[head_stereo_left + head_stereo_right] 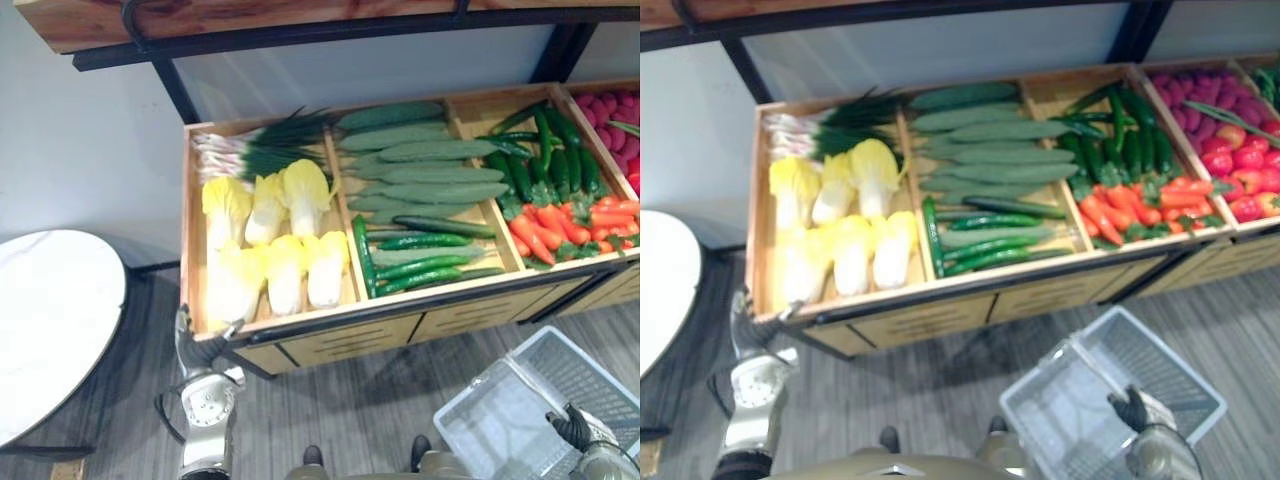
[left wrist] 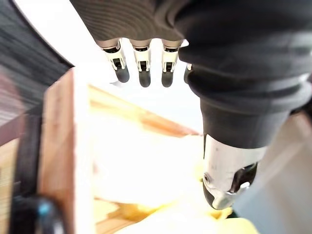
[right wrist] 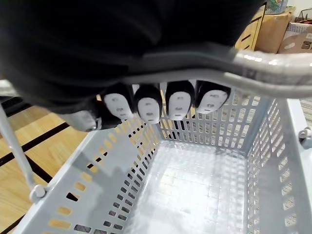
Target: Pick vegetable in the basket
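- a wooden display stand [image 1: 330, 335] runs across the head views, split into side-by-side compartments, with a dark-framed wooden shelf [image 1: 200, 20] above it.
- the leftmost compartment holds scallions [image 1: 250, 150] at the back and pale yellow napa cabbages [image 1: 285, 270] in two rows in front of them.
- the next compartment has big light-green cucumbers [image 1: 420, 160] piled at the back and slim dark cucumbers [image 1: 420, 260] at the front.
- further right lie green peppers [image 1: 545, 150] behind carrots [image 1: 560, 225], and the last compartment holds red and purplish round produce [image 1: 1230, 130].
- a round white table [image 1: 50, 320] stands on the grey plank floor, left of the stand and apart from it.
- the stand's front board with its black rail lies between the left hand [image 1: 203, 350] and the cabbages; in the left wrist view this wooden wall [image 2: 58, 156] rises just beside the hand.
- the left hand is at the stand's front-left corner, about level with the rim. its fingers [image 2: 141, 68] are straight, the thumb stands apart from them, and it holds nothing.
- the nearest cabbage, the front-left one [image 1: 232, 285], lies just past the rim from that hand, near it but not touched.
- the right hand [image 1: 1132, 408] is low on the right, with its fingers [image 3: 148, 107] curled round the handle [image 3: 273, 68] of a grey slotted basket [image 1: 1170, 365].
- the basket hangs in front of the stand's right half, well apart from the cabbages, its slotted bottom showing in the right wrist view.
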